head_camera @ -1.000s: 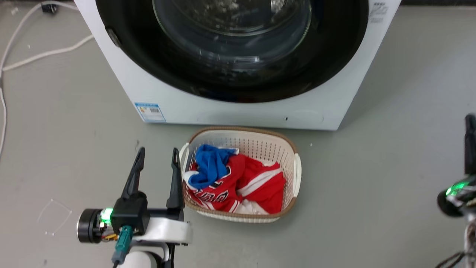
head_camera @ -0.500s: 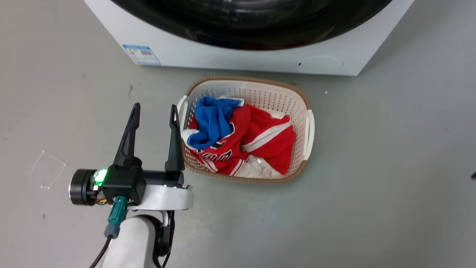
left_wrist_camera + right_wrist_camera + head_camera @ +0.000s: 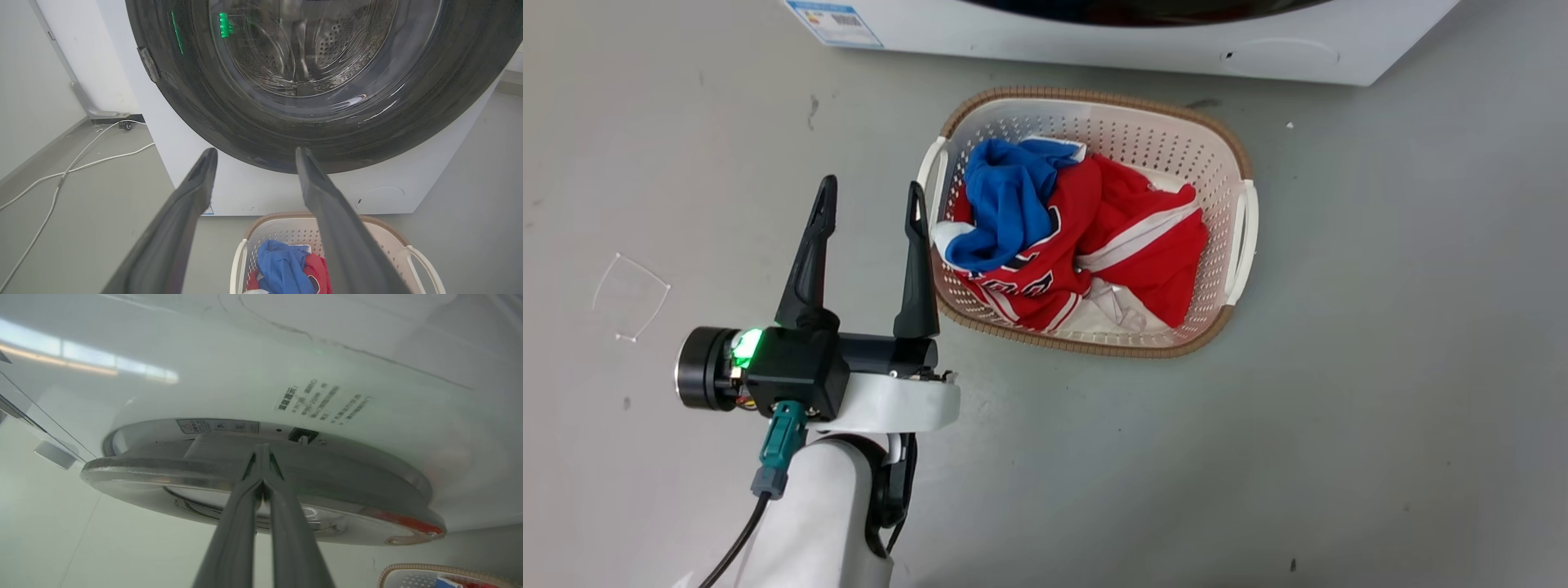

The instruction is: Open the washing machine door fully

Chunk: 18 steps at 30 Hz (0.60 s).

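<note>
The washing machine [image 3: 261, 192] is a white box, and its bottom edge [image 3: 1094, 37] runs along the top of the head view. The washing machine door [image 3: 229, 110], a glossy black disc with a clear glass bowl, faces my left gripper [image 3: 256, 150]. That gripper [image 3: 872, 184] is open and empty, hovering over the floor left of the basket. In the right wrist view the door [image 3: 163, 469] appears edge-on. My right gripper [image 3: 261, 446] is shut, its fingertips pressed together at the door's rim, in the gap against the white front [image 3: 245, 375].
A white woven-rim laundry basket [image 3: 1245, 204] with red and blue clothes [image 3: 1078, 245] sits on the grey floor right in front of the machine. White cables [image 3: 81, 163] trail across the floor left of the machine. A wall stands further left.
The head camera has tilted down, so the machine slid toward the top edge and the right gripper left the picture. The left gripper stays open beside the basket.
</note>
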### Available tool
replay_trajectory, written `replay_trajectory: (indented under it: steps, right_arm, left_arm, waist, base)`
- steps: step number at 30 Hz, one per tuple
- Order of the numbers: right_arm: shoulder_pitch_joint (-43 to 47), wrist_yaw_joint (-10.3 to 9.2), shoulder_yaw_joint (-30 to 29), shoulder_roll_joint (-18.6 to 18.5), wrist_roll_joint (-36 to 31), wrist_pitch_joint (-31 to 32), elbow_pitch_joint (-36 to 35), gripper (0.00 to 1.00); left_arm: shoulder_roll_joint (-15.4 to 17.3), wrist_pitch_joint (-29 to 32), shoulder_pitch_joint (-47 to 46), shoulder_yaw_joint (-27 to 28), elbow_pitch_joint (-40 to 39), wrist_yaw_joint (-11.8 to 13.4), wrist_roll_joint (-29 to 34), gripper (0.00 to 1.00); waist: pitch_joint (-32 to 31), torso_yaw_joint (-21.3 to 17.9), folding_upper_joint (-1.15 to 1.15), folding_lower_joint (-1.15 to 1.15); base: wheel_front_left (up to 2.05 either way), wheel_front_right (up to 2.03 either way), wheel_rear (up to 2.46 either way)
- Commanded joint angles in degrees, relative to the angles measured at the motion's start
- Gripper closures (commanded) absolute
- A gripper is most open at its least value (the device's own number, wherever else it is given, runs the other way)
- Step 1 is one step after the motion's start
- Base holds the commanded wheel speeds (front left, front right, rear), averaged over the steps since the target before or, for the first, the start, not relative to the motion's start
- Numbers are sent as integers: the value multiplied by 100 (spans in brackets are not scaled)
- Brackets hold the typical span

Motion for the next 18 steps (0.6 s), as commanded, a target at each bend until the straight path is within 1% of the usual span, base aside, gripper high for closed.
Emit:
replay_trajectory:
  steps: [1, 12, 18]
  right_arm:
    - [-240, 2, 97, -68, -87, 61, 74, 100]
    - [-963, 2, 560, -29, -394, 415, 466, 100]
    - [-1045, 2, 731, 64, -483, 598, 520, 100]
  left_arm:
    - [-12, -16, -98, -30, -16, 22, -30, 0]
    - [-11, -16, -255, -108, -39, 70, -92, 0]
    - [-12, -16, -269, -109, -14, 87, -118, 0]
  waist:
    - [118, 37, 0, -1]
    - [365, 117, 0, -1]
    - [403, 127, 0, -1]
  base:
    - [0, 0, 0]
    - [0, 0, 0]
    - [0, 0, 0]
